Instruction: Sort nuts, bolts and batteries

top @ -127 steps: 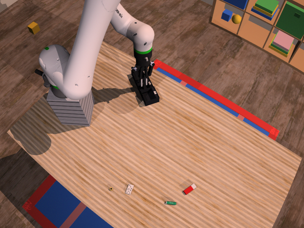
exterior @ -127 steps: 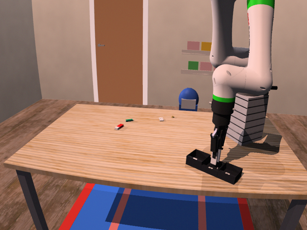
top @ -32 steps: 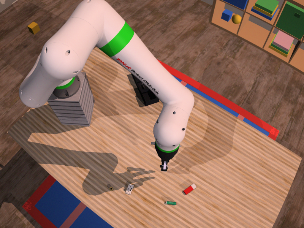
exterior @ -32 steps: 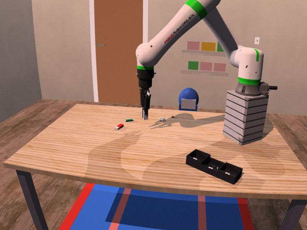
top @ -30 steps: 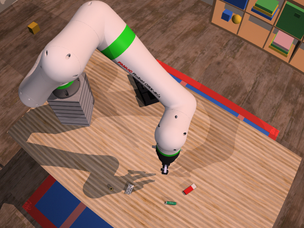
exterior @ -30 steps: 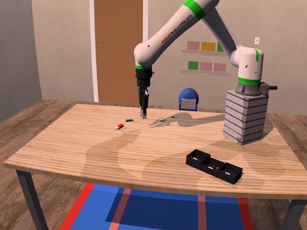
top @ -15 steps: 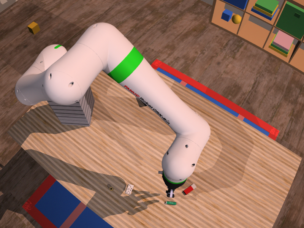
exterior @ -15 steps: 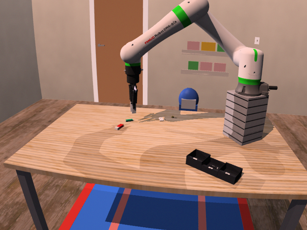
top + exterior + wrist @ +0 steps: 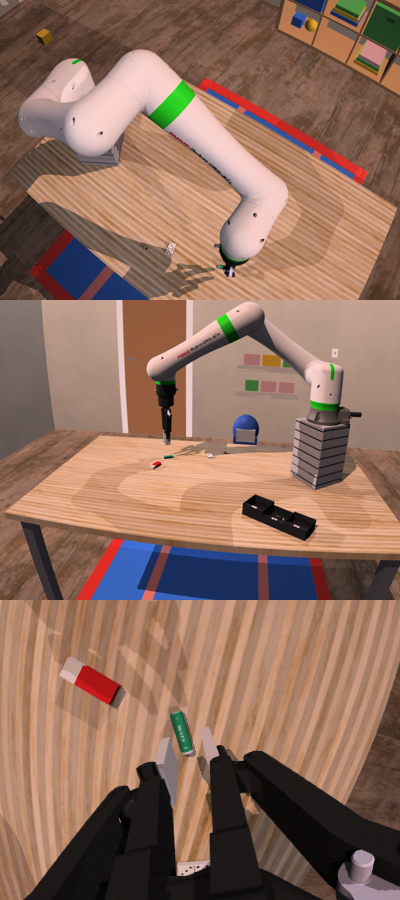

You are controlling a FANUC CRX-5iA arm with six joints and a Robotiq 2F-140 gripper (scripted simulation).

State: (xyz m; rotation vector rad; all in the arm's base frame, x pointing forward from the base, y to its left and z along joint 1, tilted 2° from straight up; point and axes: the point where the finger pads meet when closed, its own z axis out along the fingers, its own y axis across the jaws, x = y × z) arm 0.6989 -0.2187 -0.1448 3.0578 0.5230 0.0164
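Top: the small brass-coloured metal nut [image 9: 146,248] [image 9: 225,452] lies on the striped wooden tabletop [image 9: 145,193] [image 9: 129,493] [image 9: 250,675]. Exterior: grey-tipped black fingers [image 9: 230,271] [image 9: 167,440] hang above it. Wrist: they're slightly spread, holding nothing, near the green cylindrical battery [image 9: 221,267] [image 9: 168,456] [image 9: 181,732].

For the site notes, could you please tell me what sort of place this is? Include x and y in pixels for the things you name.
Probably a playroom or classroom: cubby shelves [image 9: 319,37] hold coloured blocks, and a blue backpack [image 9: 245,424] stands behind the table [image 9: 193,206] [image 9: 129,500] [image 9: 280,675].

Open wood separates the red-and-white block [image 9: 155,465] [image 9: 91,681] from the green battery [image 9: 168,456] [image 9: 181,733].
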